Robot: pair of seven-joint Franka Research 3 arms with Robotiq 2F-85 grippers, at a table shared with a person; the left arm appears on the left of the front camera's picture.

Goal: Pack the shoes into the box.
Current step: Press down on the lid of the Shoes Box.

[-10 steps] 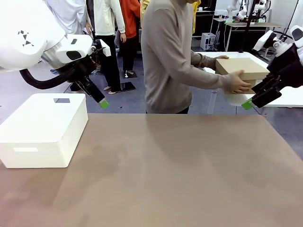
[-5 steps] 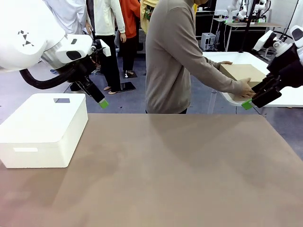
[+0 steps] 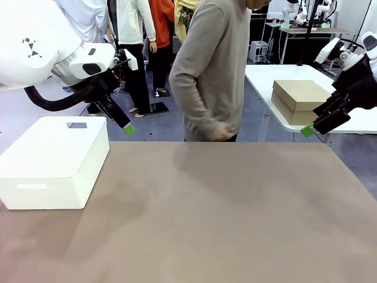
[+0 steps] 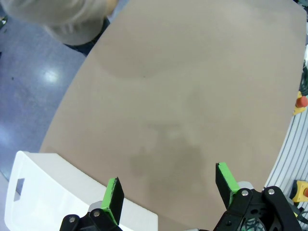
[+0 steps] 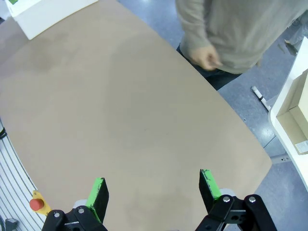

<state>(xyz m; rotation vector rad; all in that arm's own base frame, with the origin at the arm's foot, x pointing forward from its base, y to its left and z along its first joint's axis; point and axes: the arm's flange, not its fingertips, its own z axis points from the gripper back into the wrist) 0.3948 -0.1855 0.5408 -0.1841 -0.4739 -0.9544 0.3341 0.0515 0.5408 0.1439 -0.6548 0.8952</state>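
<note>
No readable text, brand, number or sign anywhere, small black triangle marks on the white left arm housing (image 3: 32,48) at ten o'clock, not legible as lettering

Setting: robotics lab, open floor. Evidence: grey-blue glossy floor (image 3: 159,127) reflecting ceiling lights; brown work table (image 3: 206,212) in the near field; a second, white table (image 3: 265,79) at far right carrying a closed cardboard box (image 3: 299,100); further benches (image 3: 306,32) at far right with white robot arms on them. Several standing people (image 3: 132,35) far left. Red emergency-stop button (image 5: 36,204) and grey ribbed metal panel (image 5: 17,178) beside the brown table's edge.
</note>
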